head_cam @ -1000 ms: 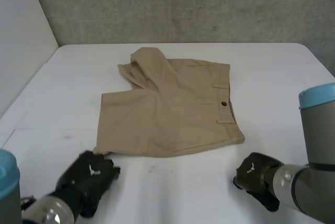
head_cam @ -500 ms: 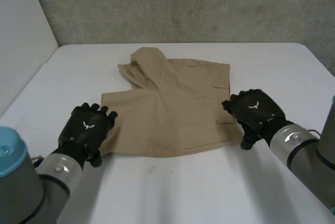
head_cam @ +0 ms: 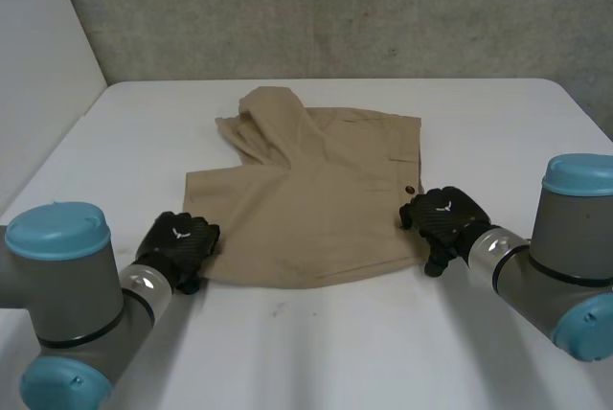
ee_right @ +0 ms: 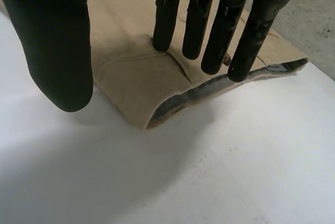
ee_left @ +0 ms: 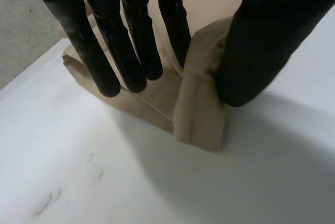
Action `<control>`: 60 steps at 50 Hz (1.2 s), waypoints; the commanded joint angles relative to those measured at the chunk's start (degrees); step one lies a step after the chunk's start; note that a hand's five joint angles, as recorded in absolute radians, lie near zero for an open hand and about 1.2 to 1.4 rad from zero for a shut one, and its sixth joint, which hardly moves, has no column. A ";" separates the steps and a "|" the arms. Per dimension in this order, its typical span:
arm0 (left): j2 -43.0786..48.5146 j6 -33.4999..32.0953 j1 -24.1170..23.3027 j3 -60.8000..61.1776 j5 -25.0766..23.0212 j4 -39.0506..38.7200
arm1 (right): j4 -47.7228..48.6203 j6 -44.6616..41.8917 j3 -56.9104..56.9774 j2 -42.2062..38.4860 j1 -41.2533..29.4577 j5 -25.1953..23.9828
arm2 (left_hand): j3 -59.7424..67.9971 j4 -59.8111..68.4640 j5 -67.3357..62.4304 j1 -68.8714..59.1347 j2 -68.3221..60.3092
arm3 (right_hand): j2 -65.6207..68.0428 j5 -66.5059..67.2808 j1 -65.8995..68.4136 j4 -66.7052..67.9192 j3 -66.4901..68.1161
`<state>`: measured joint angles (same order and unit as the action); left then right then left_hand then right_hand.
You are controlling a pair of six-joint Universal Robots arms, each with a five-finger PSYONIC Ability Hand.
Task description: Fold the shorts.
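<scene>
Tan shorts lie flat on the white table, the far leg folded over and the buttoned waistband to the right. My left hand is at the near left hem corner. In the left wrist view its fingers press the shorts and the thumb squeezes a raised fold of the corner against them. My right hand is at the near right waistband corner. Its straight fingers rest on top of the shorts, while the thumb hangs apart over bare table.
The white table runs wide on every side of the shorts but the far one. A grey wall closes the far edge and a white panel stands at the far left.
Both hands came forward from the table's near edge to the shorts' near corners. The left hand has closed on the hem corner; the right hand's fingers have come down on the waistband corner.
</scene>
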<state>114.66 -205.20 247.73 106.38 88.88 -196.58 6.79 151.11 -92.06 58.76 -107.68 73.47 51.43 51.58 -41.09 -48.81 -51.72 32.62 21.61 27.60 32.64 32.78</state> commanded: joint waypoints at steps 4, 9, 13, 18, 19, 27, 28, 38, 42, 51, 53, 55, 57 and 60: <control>0.57 -0.12 0.04 -1.79 -0.02 -0.12 | 0.15 -0.38 2.23 -2.24 -0.16 -0.08 | 25.06 24.90 -25.39 -27.68 -24.77 | 7.24 8.25 12.26 7.22 7.08; 0.57 0.06 0.04 -2.50 -0.03 -0.21 | 0.06 -0.38 3.02 -3.39 -0.42 -0.09 | 27.75 27.60 -28.09 -30.37 -27.46 | 10.91 11.92 15.93 10.89 10.75; 0.65 0.24 -0.05 -3.38 0.06 -0.12 | 0.15 -0.38 3.29 -3.48 -0.60 0.00 | 28.57 28.42 -28.91 -31.19 -28.28 | 30.98 31.99 36.00 30.96 30.82; 0.65 0.32 -0.31 -4.69 0.24 -0.03 | 0.41 -0.29 4.25 -2.69 -0.68 0.00 | 28.57 28.42 -28.91 -31.19 -28.28 | 47.38 48.39 52.40 47.36 47.22; 0.65 0.32 -0.32 -4.87 0.24 0.05 | 0.41 -0.38 4.26 -2.51 -0.77 0.00 | 28.57 28.42 -28.91 -31.19 -28.28 | 47.38 48.39 52.40 47.36 47.22; -6.01 0.24 -0.93 -4.79 0.06 5.76 | -1.34 -1.25 3.38 5.04 -0.33 -0.52 | 28.57 28.42 -28.91 -31.19 -28.28 | 47.38 48.39 52.40 47.36 47.22; -6.90 0.15 -1.02 -4.70 0.06 6.72 | -2.13 -1.87 3.29 5.92 -0.25 -0.61 | 28.57 28.42 -28.91 -31.19 -28.28 | 47.38 48.39 52.40 47.36 47.22; -20.34 -2.75 -2.51 0.31 -0.11 25.97 | -27.96 -16.89 1.71 11.90 -0.07 -0.17 | 28.57 28.42 -28.91 -31.19 -28.28 | 47.38 48.39 52.40 47.36 47.22; -23.60 -4.77 -3.30 4.70 -0.11 30.81 | -34.82 -21.82 -1.89 13.31 0.11 0.53 | 28.57 28.42 -28.91 -31.19 -28.28 | 47.38 48.39 52.40 47.36 47.22; -23.61 -4.69 -10.42 10.77 0.15 30.64 | -35.72 -24.99 -8.92 16.56 0.90 1.59 | 27.43 27.27 -27.76 -30.05 -27.14 | 47.38 48.39 52.40 47.36 47.22; -23.08 -5.30 -10.69 9.81 0.41 29.42 | -34.22 -24.99 -9.28 16.56 0.90 1.50 | -21.34 -21.49 21.01 18.72 21.63 | 47.38 48.39 52.40 47.36 47.22; -22.81 -5.39 -10.51 8.32 0.50 28.01 | -31.68 -24.81 -9.80 16.48 0.98 1.67 | -32.28 -32.43 31.94 29.65 32.56 | 47.38 48.39 52.40 47.36 47.22; -22.72 -5.30 -9.64 4.72 0.50 24.94 | -30.27 -24.64 -10.24 16.48 1.07 1.67 | -31.80 -31.95 31.46 29.18 32.09 | 47.38 48.39 52.40 47.36 47.22; -22.55 -5.13 -5.61 0.51 0.33 20.12 | -28.07 -24.29 -11.21 16.48 1.51 1.50 | -30.63 -30.78 30.29 28.00 30.92 | 47.38 48.39 52.40 47.36 47.22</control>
<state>91.51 -210.47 237.41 114.44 89.27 -168.68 -26.03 126.03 -102.00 75.40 -106.67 75.20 20.10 19.55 -9.34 -19.09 -19.93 67.22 56.43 53.70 68.12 67.34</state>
